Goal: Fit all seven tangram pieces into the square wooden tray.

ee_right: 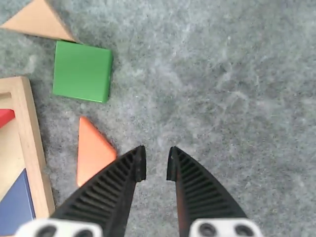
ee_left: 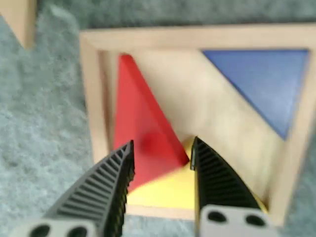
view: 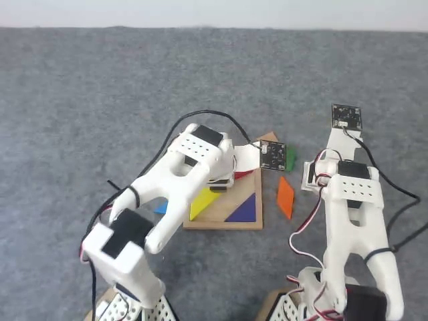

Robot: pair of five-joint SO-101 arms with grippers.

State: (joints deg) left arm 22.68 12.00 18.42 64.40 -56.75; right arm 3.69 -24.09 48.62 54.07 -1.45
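The square wooden tray (view: 221,226) holds a yellow triangle (view: 200,200), a dark blue triangle (view: 244,208) and a red triangle (ee_left: 143,123) that lies along one wall. My left gripper (ee_left: 163,148) hovers open just over the red triangle's wide end, above the yellow piece (ee_left: 168,190). On the carpet right of the tray lie an orange parallelogram (view: 285,195), a green square (view: 291,157) and a tan triangle (view: 267,137). My right gripper (ee_right: 155,160) stands slightly open over bare carpet beside the orange parallelogram (ee_right: 91,150), holding nothing.
A light blue piece (view: 160,207) peeks out under the left arm, left of the tray. Grey carpet covers the table, with wide free room at the back and on the left. In the right wrist view the green square (ee_right: 81,71) and tan triangle (ee_right: 37,19) lie close together.
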